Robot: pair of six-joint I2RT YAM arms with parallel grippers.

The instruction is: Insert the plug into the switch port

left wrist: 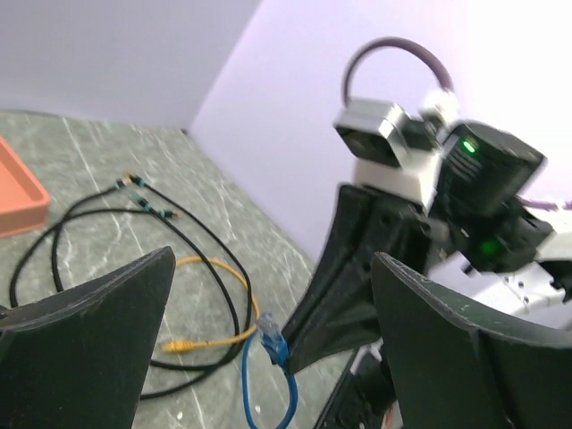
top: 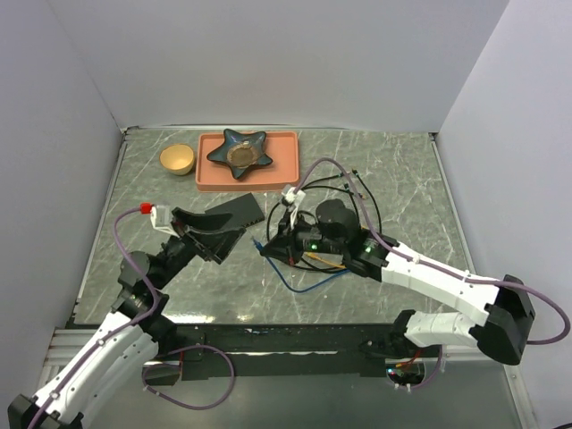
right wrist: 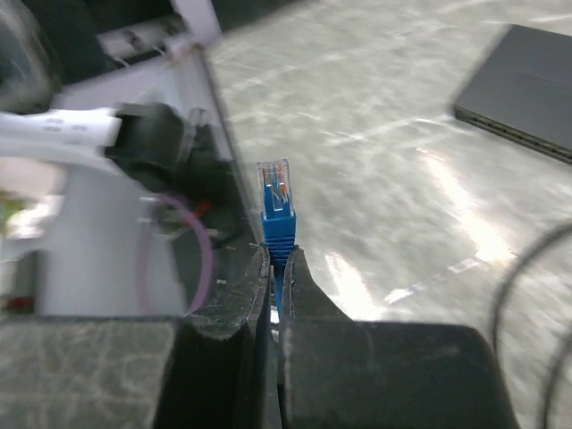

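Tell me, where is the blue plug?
The plug is pinched in the right hand, near the middle of the top view, just right of the switch.

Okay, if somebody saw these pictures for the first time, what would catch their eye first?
Probably the blue cable's clear-tipped plug, pinched in the right gripper near the scene's centre. Left of it lies the flat matte black switch box, the open left gripper close by. At the back, a dark blue star-shaped dish sits in an orange-pink tray.
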